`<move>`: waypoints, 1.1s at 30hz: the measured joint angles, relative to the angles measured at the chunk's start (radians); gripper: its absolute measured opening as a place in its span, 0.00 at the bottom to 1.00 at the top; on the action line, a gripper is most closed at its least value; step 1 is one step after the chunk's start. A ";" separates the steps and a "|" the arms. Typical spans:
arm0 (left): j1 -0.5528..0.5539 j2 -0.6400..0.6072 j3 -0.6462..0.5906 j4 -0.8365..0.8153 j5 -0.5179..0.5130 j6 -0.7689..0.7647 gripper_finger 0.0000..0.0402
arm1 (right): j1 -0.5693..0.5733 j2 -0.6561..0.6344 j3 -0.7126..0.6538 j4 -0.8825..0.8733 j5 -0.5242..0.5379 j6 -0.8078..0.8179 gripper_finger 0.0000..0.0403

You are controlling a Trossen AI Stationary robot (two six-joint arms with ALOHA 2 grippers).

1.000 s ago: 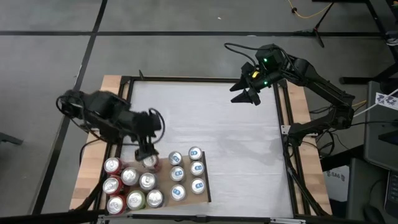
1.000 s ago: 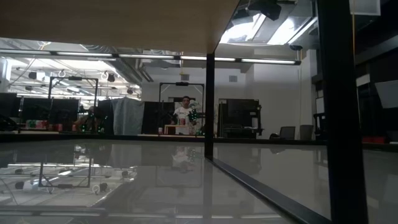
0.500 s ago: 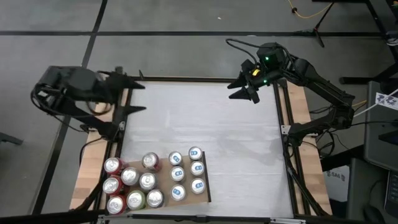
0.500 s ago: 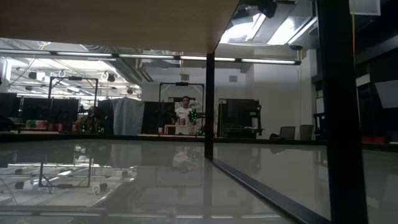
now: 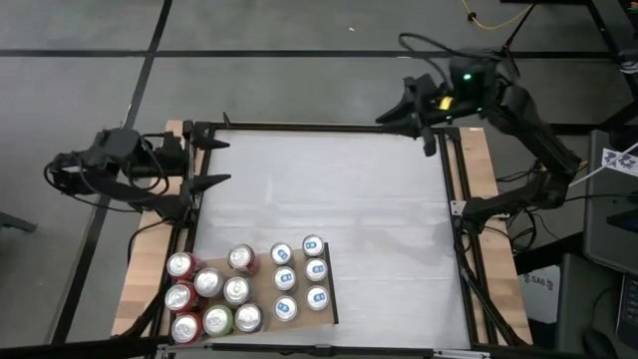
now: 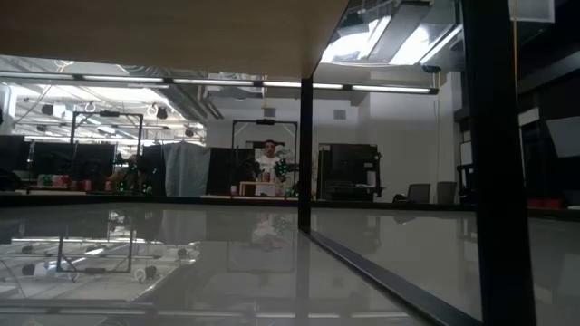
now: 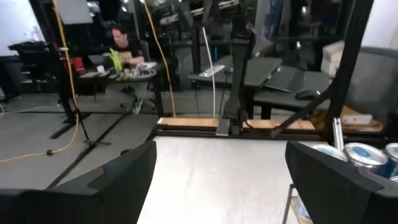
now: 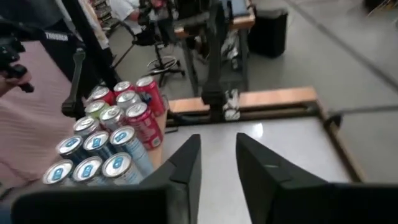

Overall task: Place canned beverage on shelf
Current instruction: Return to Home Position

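**Shelf** [image 5: 262, 294]: light-brown wood-grain panel raised above the white table [image 5: 339, 199] on dark posts, at the table's near left corner. A dark strip runs along its right edge.

**Blue soda cans** [image 5: 300, 276]: six, upright on the right part of the shelf, in two rows of three running near to far. Also seen in the right wrist view [image 8: 93, 155].

**Red, silver and green cans** [image 5: 211, 295]: eight, upright on the left part of the shelf, packed close together. One red soda can [image 5: 241, 257] stands at the far edge of this group, just left of the blue rows.

**Left gripper** [image 5: 209, 162]: over the table's far left edge, well apart from the cans, holding nothing. Its fingers are spread wide, as the left wrist view confirms [image 7: 221, 152].

**Right gripper** [image 5: 412, 122]: over the table's far right corner, holding nothing. A narrow gap shows between its fingers in the right wrist view [image 8: 217, 140].

**Person** [image 6: 269, 165]: in the room beyond the table, far off in the low view.
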 joint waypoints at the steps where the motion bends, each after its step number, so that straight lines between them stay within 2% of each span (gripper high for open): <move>1: 0.006 -0.030 -0.046 0.029 0.004 -0.001 0.86 | -0.011 -0.006 0.010 -0.001 0.000 -0.009 0.21; 6: 0.027 -0.174 -0.239 0.165 0.039 -0.006 0.86 | -0.066 -0.043 0.027 -0.016 0.001 -0.029 0.15; 11: 0.034 -0.305 -0.396 0.276 0.051 -0.008 0.86 | -0.138 -0.061 0.025 -0.060 -0.002 -0.032 0.14; 16: 0.034 -0.392 -0.529 0.375 0.058 -0.012 0.86 | -0.194 -0.062 0.012 -0.080 -0.069 -0.070 0.14; 24: 0.034 -0.471 -0.696 0.435 0.052 -0.027 0.86 | -0.224 -0.071 -0.115 -0.073 -0.190 -0.139 0.14; 29: 0.034 -0.535 -0.800 0.517 0.037 -0.034 0.86 | -0.223 -0.088 -0.207 -0.065 -0.199 -0.164 0.14; 33: 0.034 -0.604 -0.867 0.523 0.044 -0.036 0.86 | -0.223 -0.116 -0.289 -0.045 -0.200 -0.165 0.14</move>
